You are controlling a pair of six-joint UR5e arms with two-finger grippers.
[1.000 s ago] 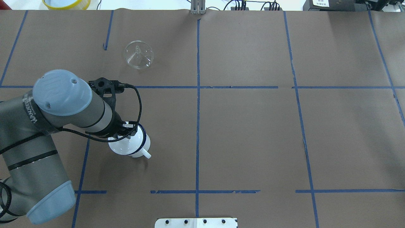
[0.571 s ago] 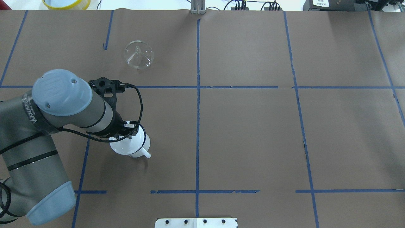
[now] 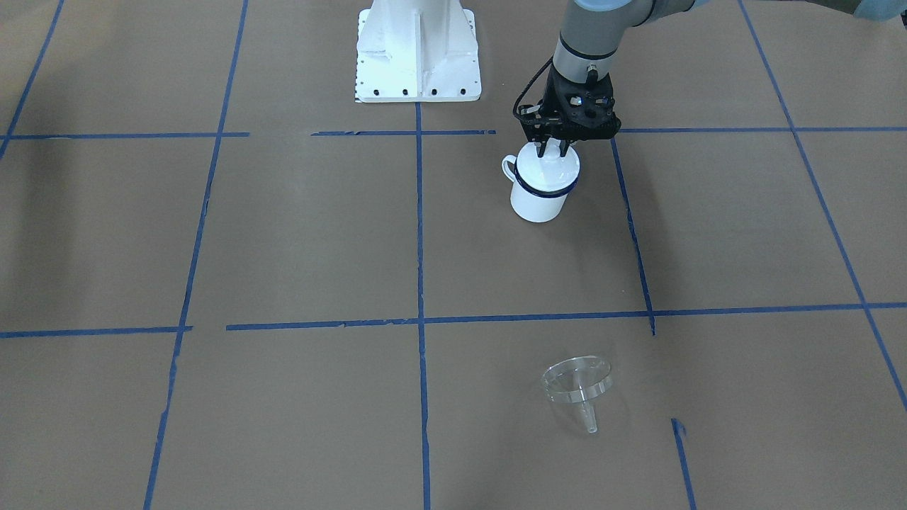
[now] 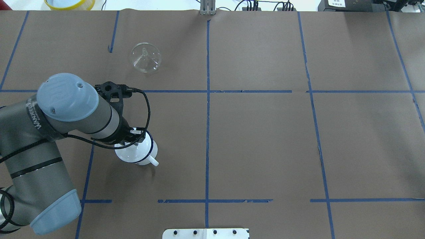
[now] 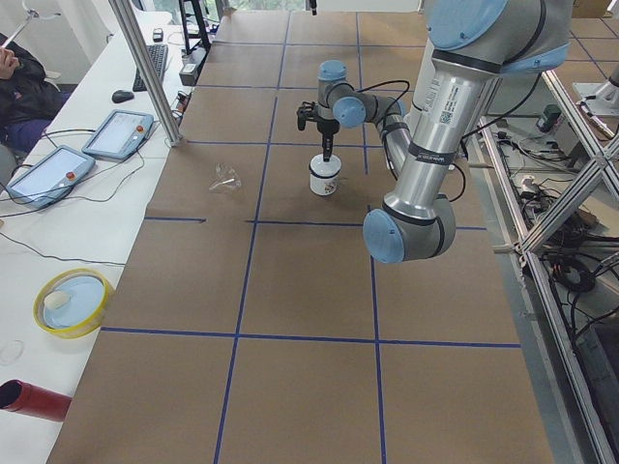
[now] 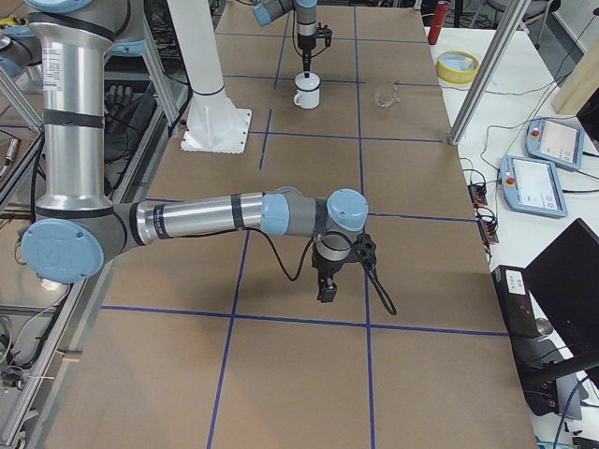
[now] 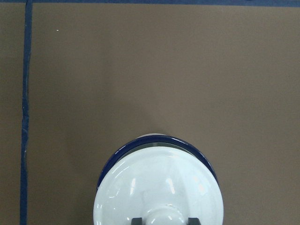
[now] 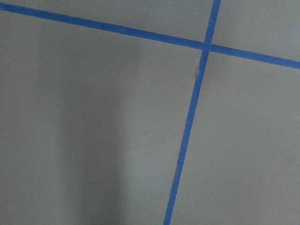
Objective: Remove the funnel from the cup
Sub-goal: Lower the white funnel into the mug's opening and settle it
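The left end effector (image 3: 553, 150) stands straight down over the round white knobbed lid (image 3: 549, 166). Its two dark fingertips (image 7: 137, 220) sit close against either side of the knob and appear to pinch it. Directly beneath, the lid caps the white enamel cup with a dark blue rim (image 3: 538, 202), whose loop handle points off to one side.

Against the overhead picture of a second ago, only the left arm's upper joints have shifted slightly. The cup, the lid and the wrist sit where they were, so I judge nothing is being lifted.

The small clear plastic funnel (image 3: 577, 382) lies well apart from this end effector, farther out from the robot's base. It is tipped on the brown paper surface (image 4: 265, 132) with its spout pointing away from the robot. By my reading the funnel is already out of the cup.

The overhead view hides the fingers under the wrist; the left wrist view and the front view show them bracketing the knob. The right end effector (image 6: 326, 295) shows only in the exterior right view, hanging above the surface far from everything, so I cannot tell its spread.
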